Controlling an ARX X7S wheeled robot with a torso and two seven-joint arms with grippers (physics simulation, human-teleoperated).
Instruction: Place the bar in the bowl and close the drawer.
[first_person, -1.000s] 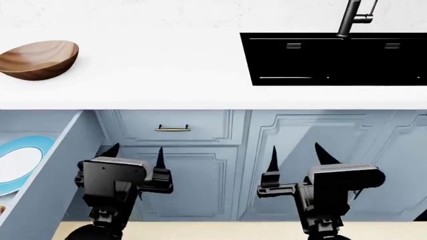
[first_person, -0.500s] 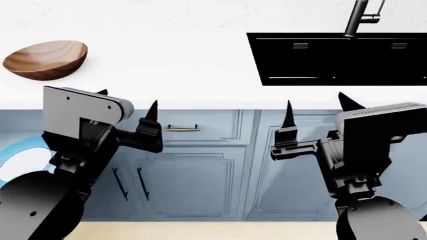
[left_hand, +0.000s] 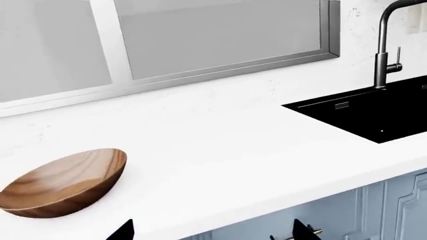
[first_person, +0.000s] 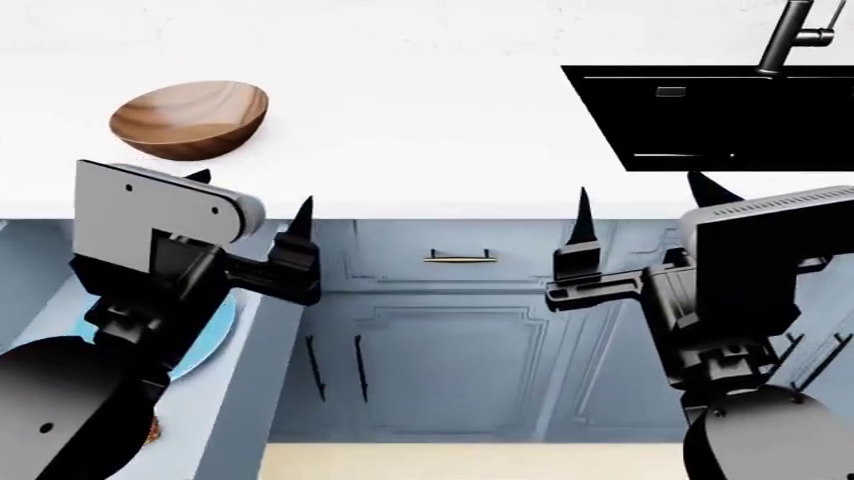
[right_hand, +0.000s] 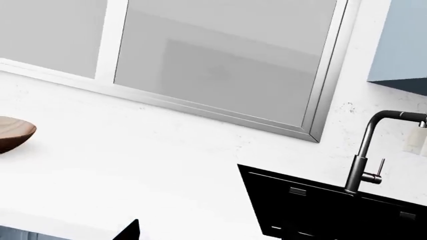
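**Both arms raised, view swung left, bar not yet found**

Left gripper (first_person: 248, 222): fingers apart, empty; it has risen to counter-edge height. Right gripper (first_person: 641, 216): fingers apart, empty, likewise raised. Bowl (first_person: 188, 119): on the counter (first_person: 427, 150), just beyond my left gripper; it has slid rightward in my head view as the view turned left. Drawer (first_person: 247, 380): open below my left arm, blue-rimmed plate (first_person: 214, 330) inside. Bar: I cannot pick it out; I judge it lies in the drawer, so the pick comes next.
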